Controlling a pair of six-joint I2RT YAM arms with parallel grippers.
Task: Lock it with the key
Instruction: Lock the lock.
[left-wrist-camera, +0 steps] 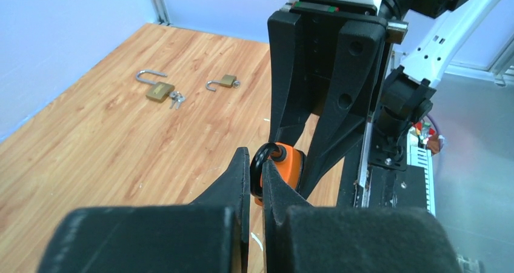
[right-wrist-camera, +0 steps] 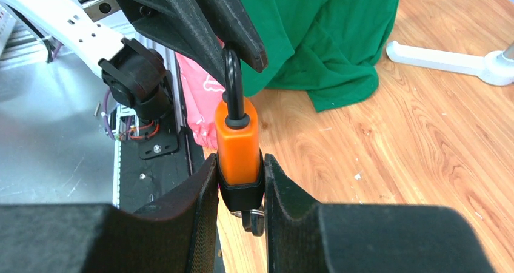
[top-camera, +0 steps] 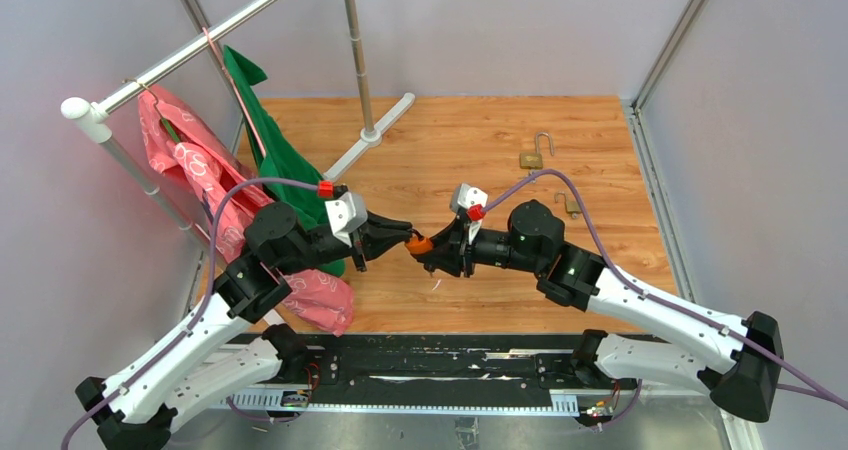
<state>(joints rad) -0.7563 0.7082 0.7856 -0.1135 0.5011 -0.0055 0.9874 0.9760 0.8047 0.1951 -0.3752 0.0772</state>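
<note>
An orange padlock [top-camera: 419,243] with a black shackle hangs in the air between my two arms above the wooden table. My right gripper [right-wrist-camera: 240,164] is shut on the lock's black-edged lower body [right-wrist-camera: 238,145]. Below it, a key [right-wrist-camera: 253,221] on a small ring sticks out of the lock's underside between the fingers. My left gripper [left-wrist-camera: 256,164] is shut on the black shackle [left-wrist-camera: 262,158], with the orange body [left-wrist-camera: 291,167] just beyond its fingertips. From the right wrist view only one leg of the shackle [right-wrist-camera: 233,79] shows entering the body.
Two brass padlocks with open shackles lie on the far table: a larger one [left-wrist-camera: 159,90] with keys [left-wrist-camera: 176,99] and a smaller one [left-wrist-camera: 223,82]. A clothes rack at left carries a green cloth [top-camera: 275,150] and a pink garment [top-camera: 200,170]; its white base [top-camera: 370,135] rests on the table.
</note>
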